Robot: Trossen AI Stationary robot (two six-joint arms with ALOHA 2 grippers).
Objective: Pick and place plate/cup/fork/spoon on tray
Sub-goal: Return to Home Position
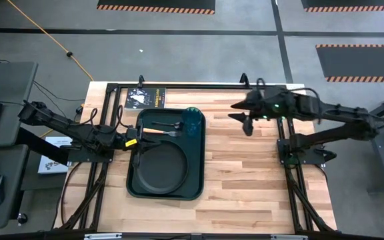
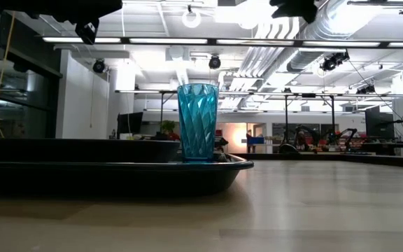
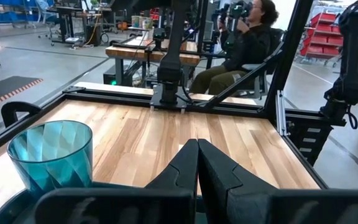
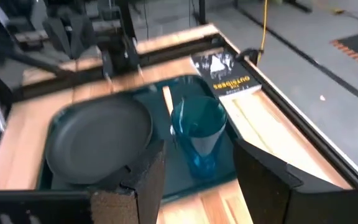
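Apparently near done: plate, cup, fork and probably spoon on tray; left hand closed, empty, right hand open over tabletop; next, confirm spoon, then retreat.

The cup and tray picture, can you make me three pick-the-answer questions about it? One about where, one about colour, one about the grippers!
1. Where is the cup?
A. on the tray
B. on bare wood
C. inside a gripper

2. What colour is the cup?
A. red
B. teal
C. yellow

3. How are the left gripper fingers?
A. wide apart
B. pressed together
C. around the cup

Answers: 1 A, it stands in the tray's corner beside the plate. 2 B, see-through teal. 3 B, no gap shows in the left wrist view.
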